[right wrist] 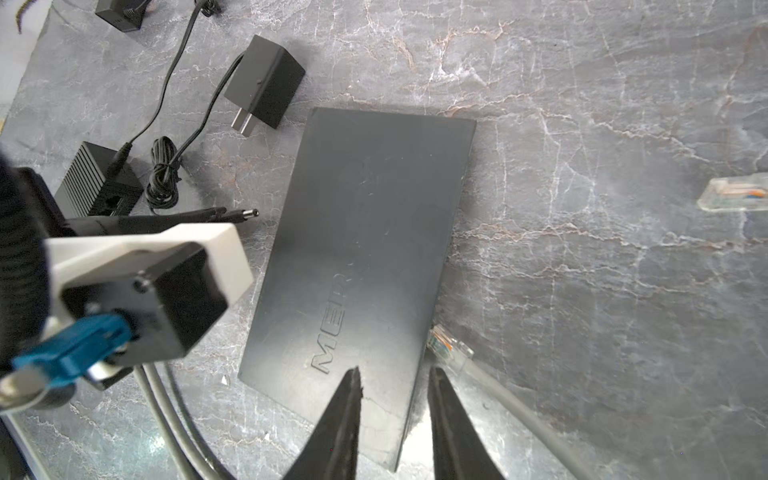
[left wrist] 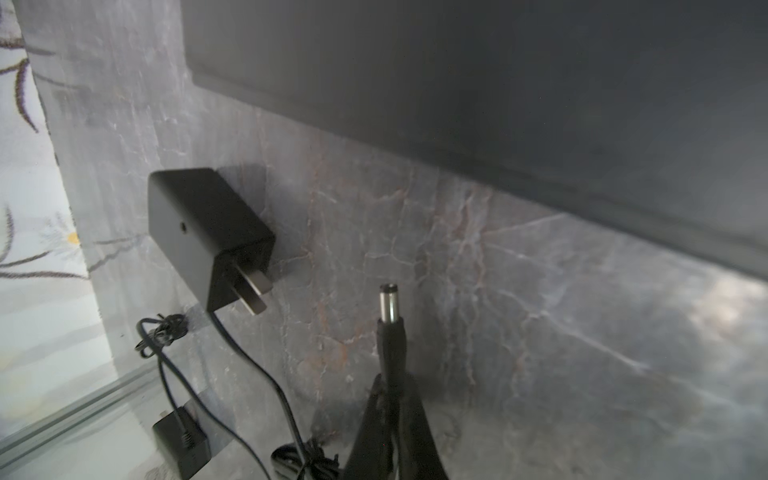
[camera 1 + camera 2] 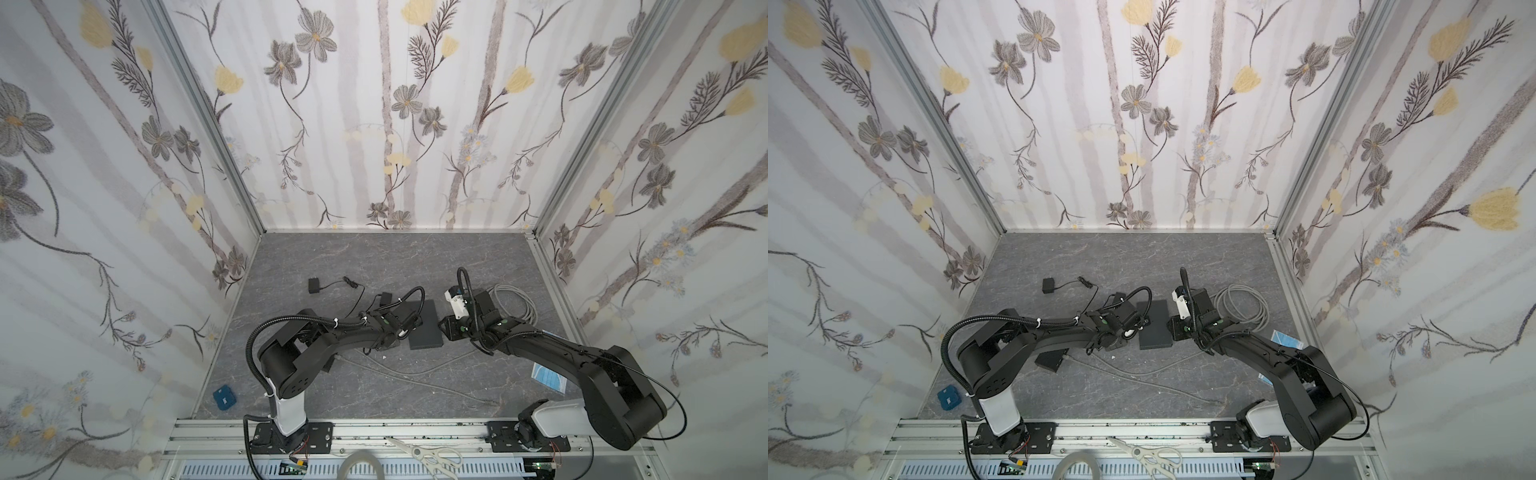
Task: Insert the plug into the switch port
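Plug (image 2: 388,301): barrel type, gripped by its black sleeve in left gripper (image 2: 390,399); metal tip bare, held off table (image 1: 582,124), aimed at long side of switch (image 1: 361,249), near it but apart
Switch: flat dark slab, lying logo side up on table, between the two arms in both top views
Port: not made out; side facing plug dark and blurred in left wrist view, hidden from above in the others
Left gripper: pinched shut on plug sleeve
Right gripper (image 1: 395,372): narrow gap, nothing clamped; tips straddling long edge of switch at end nearest right arm, one over top face, one off its side; contact with switch not determinable
Adapter (image 2: 208,237): black, prongs bare, lying loose on table beyond plug, thin black lead trailing
RJ45 end (image 1: 451,347): clear, on grey cable, lying just beside switch, unplugged
Done, by present layout: plug off table and in firm grip, pointed roughly at switch
Left, as judged: locate port, line tip up square with it, close remaining gap, push home; likely brace switch with right gripper against sliding
Stage, as judged: approach, short of alignment; insertion not yet begun
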{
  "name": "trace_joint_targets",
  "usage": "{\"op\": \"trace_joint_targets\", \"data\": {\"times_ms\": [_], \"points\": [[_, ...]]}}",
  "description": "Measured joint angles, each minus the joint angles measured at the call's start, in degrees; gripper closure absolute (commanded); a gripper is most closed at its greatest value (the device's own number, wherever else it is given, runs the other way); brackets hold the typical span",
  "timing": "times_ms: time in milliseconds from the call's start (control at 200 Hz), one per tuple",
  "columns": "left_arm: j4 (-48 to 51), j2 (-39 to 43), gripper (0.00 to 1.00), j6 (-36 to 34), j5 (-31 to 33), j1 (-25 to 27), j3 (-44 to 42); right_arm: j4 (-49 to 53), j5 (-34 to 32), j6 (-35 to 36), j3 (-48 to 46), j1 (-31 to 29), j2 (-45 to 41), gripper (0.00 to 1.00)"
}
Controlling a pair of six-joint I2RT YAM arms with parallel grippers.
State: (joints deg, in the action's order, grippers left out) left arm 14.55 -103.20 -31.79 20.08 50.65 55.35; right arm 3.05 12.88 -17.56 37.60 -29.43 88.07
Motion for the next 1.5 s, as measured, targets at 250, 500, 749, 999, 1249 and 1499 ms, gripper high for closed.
{"op": "trace_joint_targets", "data": {"times_ms": [250,500,749,999,1249,1499], "points": [[-4.5,2.4,1.00,-4.8,-7.4,0.1,-3.2,1.7,3.1,2.3,1.4,1.0,0.7,0.70],[-4.9,2.4,1.00,-9.4,-12.7,0.5,-2.9,2.6,5.4,4.0,2.3,1.7,1.7,0.70],[-3.1,1.9,1.00,-10.3,-15.3,0.6,-1.6,2.8,6.5,4.6,2.4,1.9,2.0,0.70],[-1.3,1.6,1.00,-9.3,-15.8,2.4,-1.0,2.9,6.1,4.5,2.5,2.0,4.7,0.67],[-0.1,1.2,1.00,-7.0,-15.5,3.3,-0.4,3.4,2.9,4.5,1.6,2.5,4.1,0.64],[0.3,1.5,1.00,-5.4,-15.5,4.1,-0.5,4.1,1.8,3.5,0.3,2.8,2.2,0.61]]}}
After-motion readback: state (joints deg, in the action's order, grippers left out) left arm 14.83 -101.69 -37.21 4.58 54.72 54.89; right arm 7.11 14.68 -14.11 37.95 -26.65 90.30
